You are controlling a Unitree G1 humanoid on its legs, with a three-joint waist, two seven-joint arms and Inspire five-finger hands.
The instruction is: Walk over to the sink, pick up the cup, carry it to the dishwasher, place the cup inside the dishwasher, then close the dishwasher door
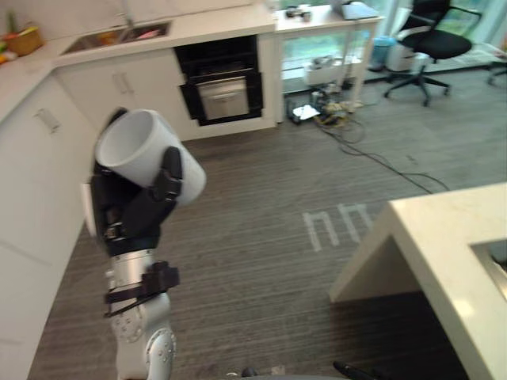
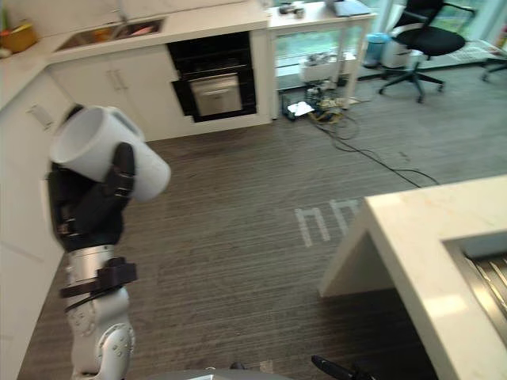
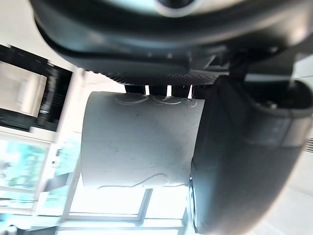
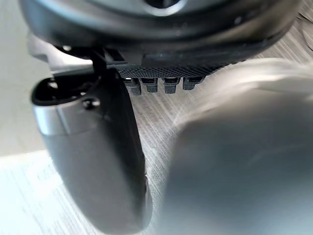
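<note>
My left hand point(image 1: 131, 210) is raised in front of me at the left, shut on a white cup point(image 1: 146, 150) that lies tilted, its open mouth facing up and to the left. The left wrist view has the cup point(image 3: 137, 142) close up, with the thumb point(image 3: 244, 161) pressed along its side. Across the room, the dishwasher point(image 1: 222, 83) stands open under the far counter, a dark cavity with a silver front inside. The sink point(image 1: 115, 36) is set into that counter further left. My right hand point(image 4: 93, 147) hangs above the floor, open and holding nothing.
White cabinets point(image 1: 32, 158) line the left side. A white island counter point(image 1: 451, 253) juts in at the right. Cables point(image 1: 348, 131) trail over the striped floor near a white table point(image 1: 325, 24), and an office chair point(image 1: 432, 39) stands at the back right.
</note>
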